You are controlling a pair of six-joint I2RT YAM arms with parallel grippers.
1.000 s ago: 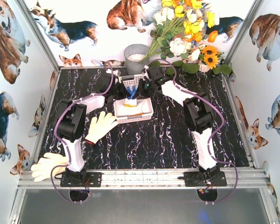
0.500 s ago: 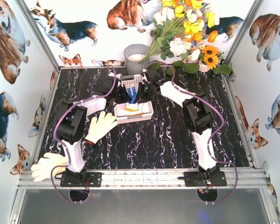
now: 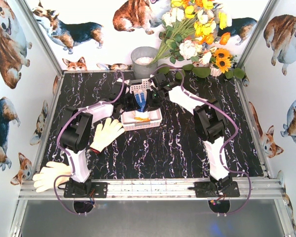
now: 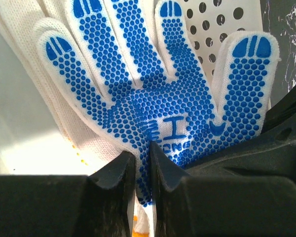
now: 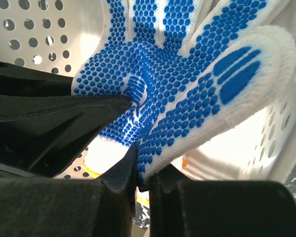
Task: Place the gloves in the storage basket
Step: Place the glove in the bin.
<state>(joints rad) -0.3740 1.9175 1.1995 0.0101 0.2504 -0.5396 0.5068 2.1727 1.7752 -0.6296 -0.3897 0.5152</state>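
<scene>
Storage basket (image 3: 157, 120): the landmark for every position given here. Outside it lie a white glove (image 3: 106, 133) just to its left and a second white glove (image 3: 52, 174) well off to its near left, on the rail (image 3: 153, 185). The blue-dotted glove (image 3: 141, 102) hangs over the basket's far half, above the stowed gloves (image 3: 140, 117), with its fingers pointing away from both sets of jaws. The left gripper (image 4: 143, 150), reaching in from the basket's left, and the right gripper (image 5: 138, 148), from its right, are equally near. Each is closed to a slit, pinching the glove's cloth. Letting go should drop it inside.
</scene>
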